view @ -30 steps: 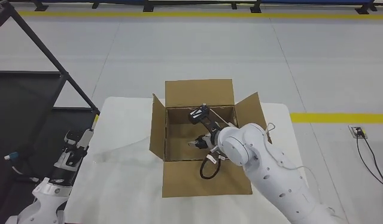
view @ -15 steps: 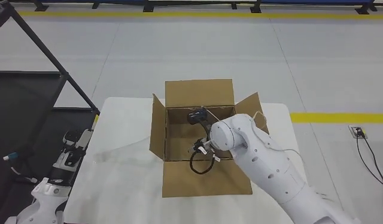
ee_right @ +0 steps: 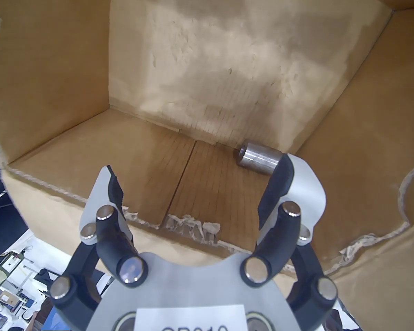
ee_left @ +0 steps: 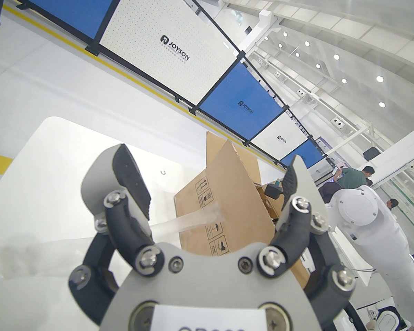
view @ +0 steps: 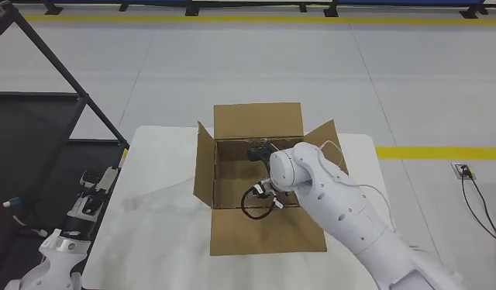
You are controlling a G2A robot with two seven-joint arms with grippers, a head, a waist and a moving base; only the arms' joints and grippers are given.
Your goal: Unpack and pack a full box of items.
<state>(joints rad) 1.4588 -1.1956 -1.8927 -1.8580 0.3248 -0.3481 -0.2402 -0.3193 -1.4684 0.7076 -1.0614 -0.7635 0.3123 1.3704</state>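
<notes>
The right pincer [ee_right: 199, 170] is spread wide and holds nothing, at the mouth of the open brown box [ee_right: 55, 53]. Just past one fingertip, a small shiny metal tube [ee_right: 258, 159] lies on its side on the box floor. Its long way runs along the wall beside it. The left pincer [ee_left: 208, 160] is spread too, by the edge of the white desk [view: 163, 212], well apart from the box.

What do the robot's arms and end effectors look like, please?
The right arm and left arm have smooth white rounded shells; a black cable loops at the right wrist. The left end effector and right end effector match: grey metal plate with screws, black links, white fingers with black pads, a white printed label.
</notes>
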